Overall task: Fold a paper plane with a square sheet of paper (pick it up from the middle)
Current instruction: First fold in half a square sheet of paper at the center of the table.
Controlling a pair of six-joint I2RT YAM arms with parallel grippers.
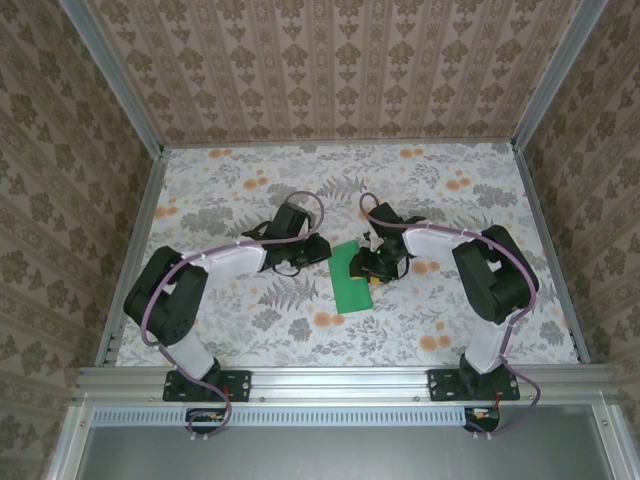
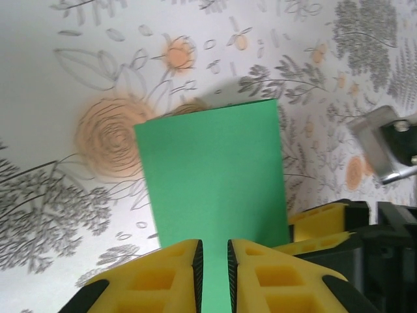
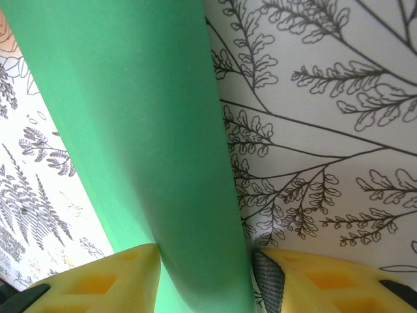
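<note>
Left wrist: my left gripper is a slit apart over the near edge of the paper, which is folded over, its fold bulging up. My right gripper straddles the paper's other edge; I cannot tell whether it clamps. If either gripper drags, the paper could skew or crumple.
</note>
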